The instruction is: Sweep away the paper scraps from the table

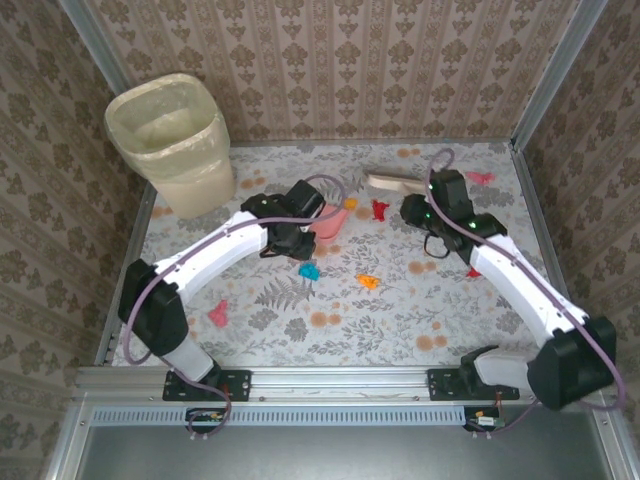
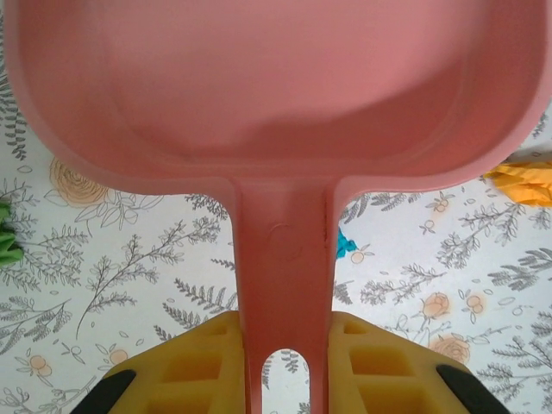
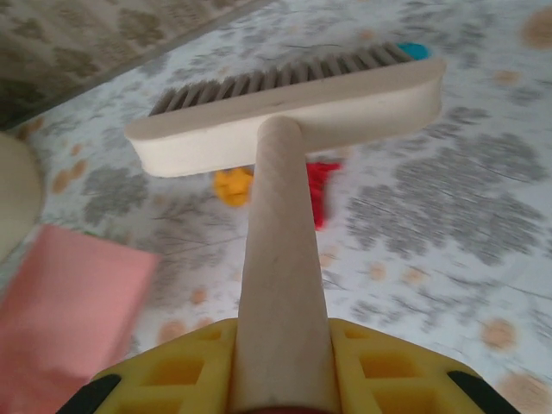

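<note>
**Around the middle of the tabletop [image 1: 400,310]: both tools gripped, scraps loose all over**

So the left gripper [image 2: 285,349] is clamped on the handle of the pink dustpan [image 2: 285,112]. The handle runs straight back into the jaws and the pan mouth faces away from the wrist, toward the right arm's side. The right gripper [image 3: 280,366] is clenched round the handle of the brush [image 3: 293,116], whose head sits crosswise to the handle, roughly along the far edge.

Scraps:
- A red scrap [image 1: 379,209] and an orange scrap [image 1: 350,203] lie between the two grippers, just beside the dustpan's lip.
- A blue scrap [image 1: 309,270] sits near the left gripper on its near-edge side, with a second orange scrap [image 1: 368,282] close by toward the middle.
- A pink scrap [image 1: 480,178] is off toward the far right corner, past the right gripper.
- A small red bit [image 1: 473,271] lies beside the right forearm.
- A pinkish-red scrap [image 1: 218,313] lies toward the near left corner, by the left arm.

They're all crumpled lumps, so I can't tell any long axis or heading.
</note>
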